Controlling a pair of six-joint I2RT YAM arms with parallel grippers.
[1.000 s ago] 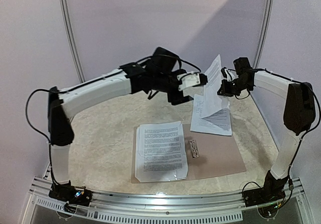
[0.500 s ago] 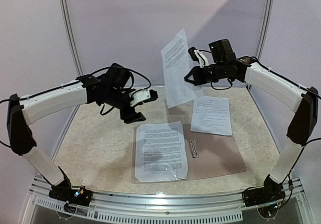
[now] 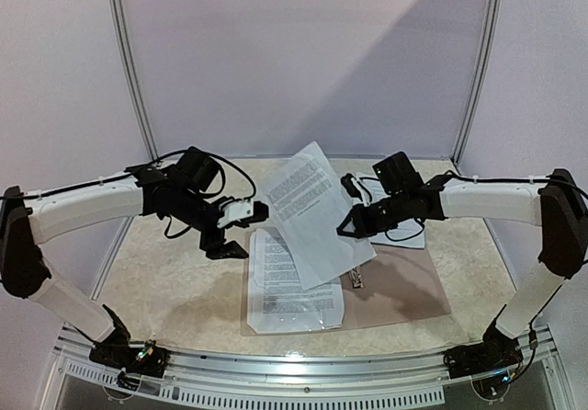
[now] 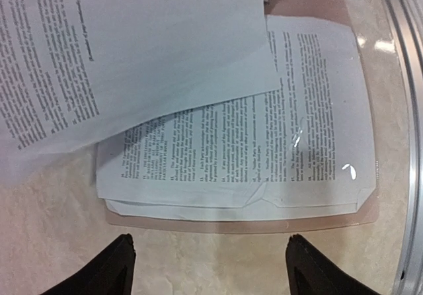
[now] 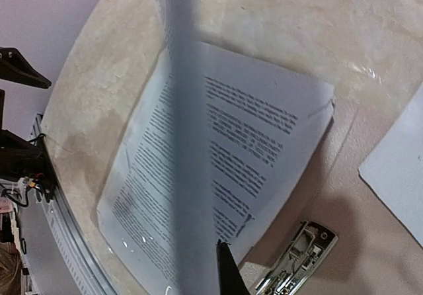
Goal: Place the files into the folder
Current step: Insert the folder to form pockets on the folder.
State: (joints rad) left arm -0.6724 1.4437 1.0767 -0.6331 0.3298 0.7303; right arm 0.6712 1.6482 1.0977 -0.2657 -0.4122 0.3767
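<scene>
Two sheets of the files can be seen clearly, and a third one only in part. The folder lies open and flat on the bench, close to the near edge and a little toward the right side, with its small metal clip on the middle fold. On the folder's left half rests the sleeved sheet, printed side up under shiny clear plastic; in the left wrist view its lower corner is a bit folded. The right gripper is closed on the right edge of the held sheet, which hangs tilted in the air over the middle of the bench, its low end above the sleeved sheet and beside the clip. I cannot tell whether that low end touches the plastic. In the right wrist view this sheet appears edge-on and blurred, and only one dark finger shows at its bottom end. The left gripper hovers above the bench toward the left side, just beside the left edge of the sleeved sheet, with its jaws wide apart and nothing between them. A spare sheet lies toward the far right corner, mostly hidden behind the right arm.
</scene>
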